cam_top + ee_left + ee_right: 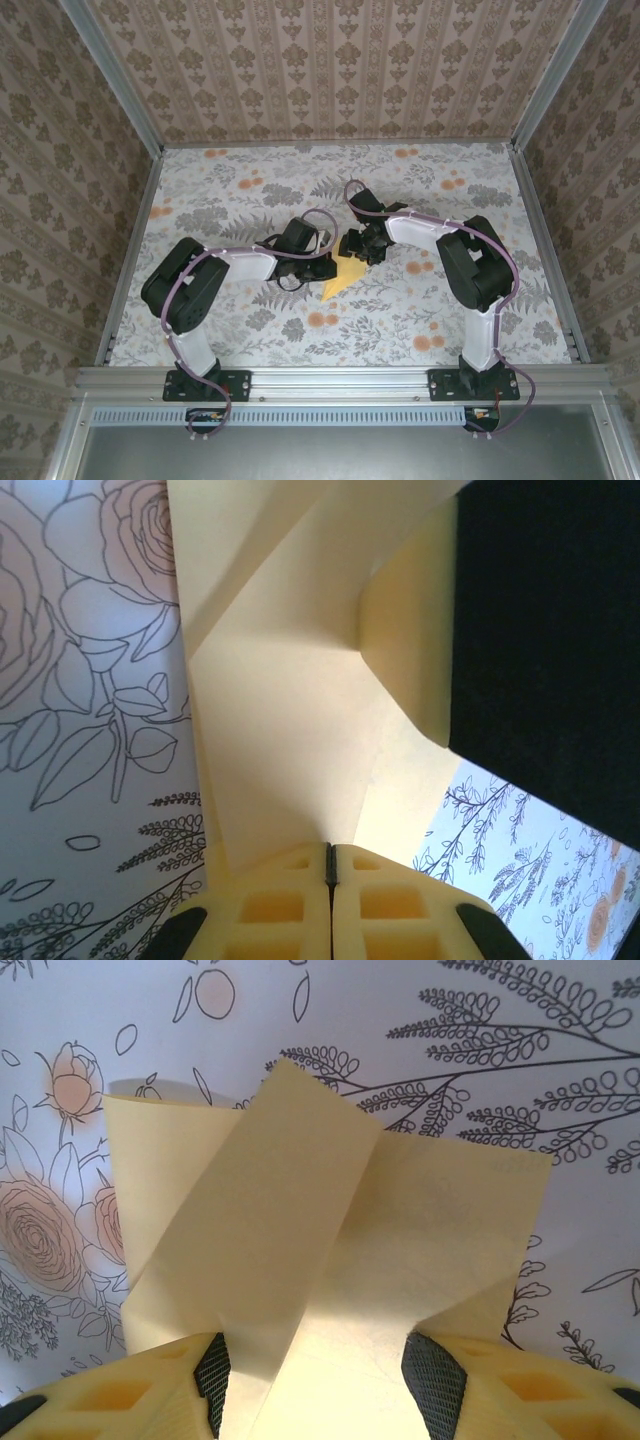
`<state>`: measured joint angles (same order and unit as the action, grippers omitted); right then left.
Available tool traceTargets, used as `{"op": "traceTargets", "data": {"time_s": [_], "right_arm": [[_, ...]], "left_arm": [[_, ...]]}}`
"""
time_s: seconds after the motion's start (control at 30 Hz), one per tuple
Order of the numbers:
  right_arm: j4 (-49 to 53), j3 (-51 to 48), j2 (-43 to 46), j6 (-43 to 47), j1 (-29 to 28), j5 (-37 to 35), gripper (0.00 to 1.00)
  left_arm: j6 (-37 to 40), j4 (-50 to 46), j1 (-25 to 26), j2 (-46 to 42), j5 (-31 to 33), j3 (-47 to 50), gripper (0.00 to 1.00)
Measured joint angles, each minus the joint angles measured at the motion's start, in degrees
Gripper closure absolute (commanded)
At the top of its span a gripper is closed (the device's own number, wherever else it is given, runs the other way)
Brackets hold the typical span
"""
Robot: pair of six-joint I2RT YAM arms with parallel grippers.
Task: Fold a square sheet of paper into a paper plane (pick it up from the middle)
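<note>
Near the middle of the flower-printed tabletop (250,190) the two arms met over the sheet of paper (338,278) — pale yellow, already partly folded, with one corner pointing toward the arm bases. The left hand (325,266) sat at the paper's left edge and the right hand (357,248) at its far right edge.

From the left wrist, the left hand (330,870) had its fingertips pressed together on the paper (280,710), which rose away from them in creased, angled panels. From the right wrist, the right hand (320,1380) stood spread — its fingers (150,1395) well apart, the folded paper (300,1210) running between the dark pads (212,1370). One flap crossed diagonally over the layer beneath.
</note>
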<state>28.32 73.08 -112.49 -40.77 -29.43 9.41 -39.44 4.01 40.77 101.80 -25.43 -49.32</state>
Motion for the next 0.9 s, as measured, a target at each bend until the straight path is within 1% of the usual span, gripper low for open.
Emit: {"op": "traceTargets", "data": {"time_s": [0.67, 0.77, 0.9], "right_arm": [[1.3, 1.1, 0.0, 0.3, -0.1, 0.4, 0.42], [2.1, 0.9, 1.2, 1.7, 0.2, 0.9, 0.42], [1.6, -0.6, 6.0, 4.5, 2.0, 3.7, 0.44]], "left_arm": [[0.0, -1.3, 0.0, 0.6, 1.1, 0.0, 1.00], [0.0, -1.3, 0.0, 0.7, 1.1, 0.0, 1.00], [0.0, -1.2, 0.0, 0.9, 1.0, 0.0, 1.00]]}}
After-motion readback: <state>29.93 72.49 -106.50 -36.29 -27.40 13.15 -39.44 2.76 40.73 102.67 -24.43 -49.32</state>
